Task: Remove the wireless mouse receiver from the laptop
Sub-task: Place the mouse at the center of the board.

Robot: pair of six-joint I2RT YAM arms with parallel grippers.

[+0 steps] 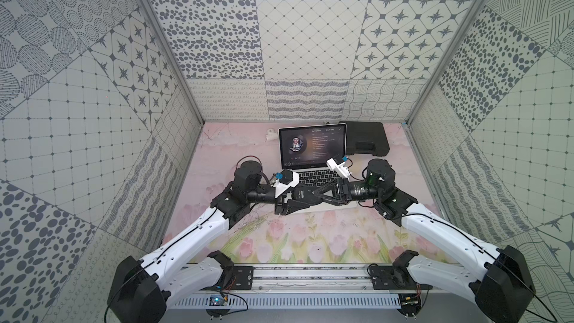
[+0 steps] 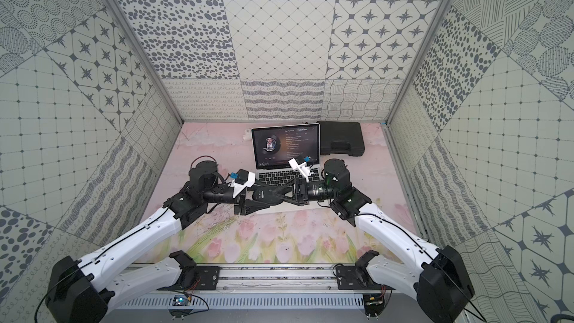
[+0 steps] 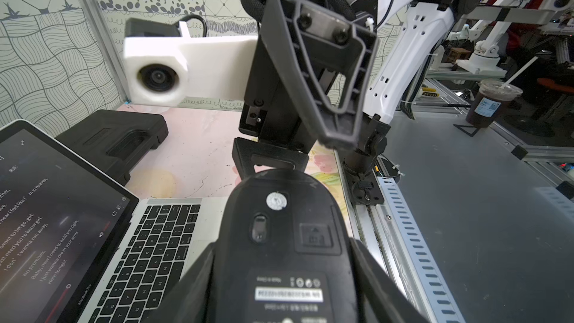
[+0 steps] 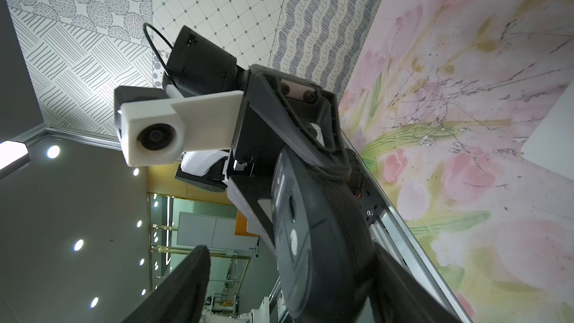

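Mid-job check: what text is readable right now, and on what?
"MacBook Pro": laptop bezel.
"No promises.": laptop screen.
"Baby, now I need to hold you tight,": screen.
"I just wanna die in your arms": screen.
"Here tonight": screen.
Mouse underside label: too blurred to read.
Cup label: too small.
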